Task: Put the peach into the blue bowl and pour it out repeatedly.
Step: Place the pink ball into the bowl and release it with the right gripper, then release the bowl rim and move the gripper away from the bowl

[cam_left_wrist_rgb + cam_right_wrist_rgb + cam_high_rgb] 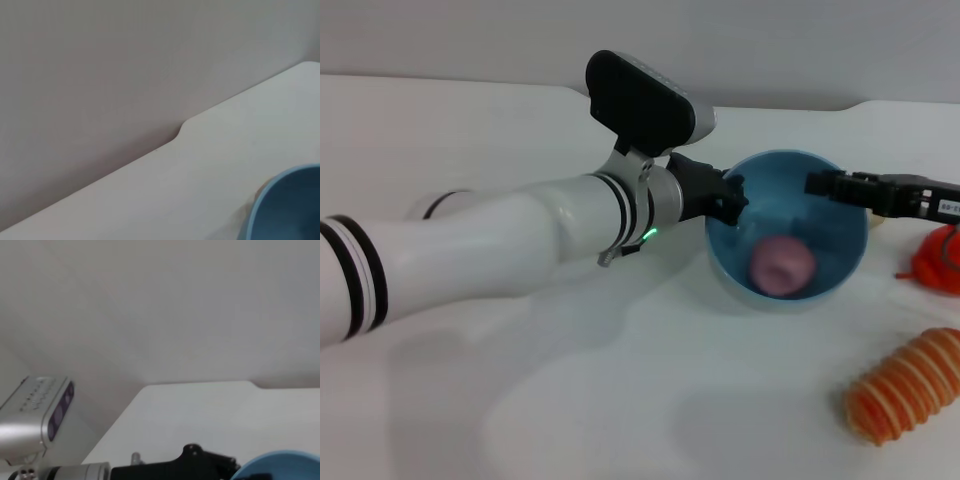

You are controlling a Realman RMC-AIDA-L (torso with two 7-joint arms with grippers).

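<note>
White counter (620,400) spreads under me, pale wall behind. My left claw (728,198) pinches the left rim of the blue bowl (840,268), tipped toward me with the peach (781,265) resting inside. My right claw (820,185) hovers at the right rim, grip unclear. Loading looks done; setting the bowl down is next, I judge.

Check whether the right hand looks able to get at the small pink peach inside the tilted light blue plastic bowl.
Probably yes: the right hand sits at the light blue plastic bowl's right rim, and the small pink peach lies uncovered inside. The left hand at the opposite rim leaves the opening free.
</note>
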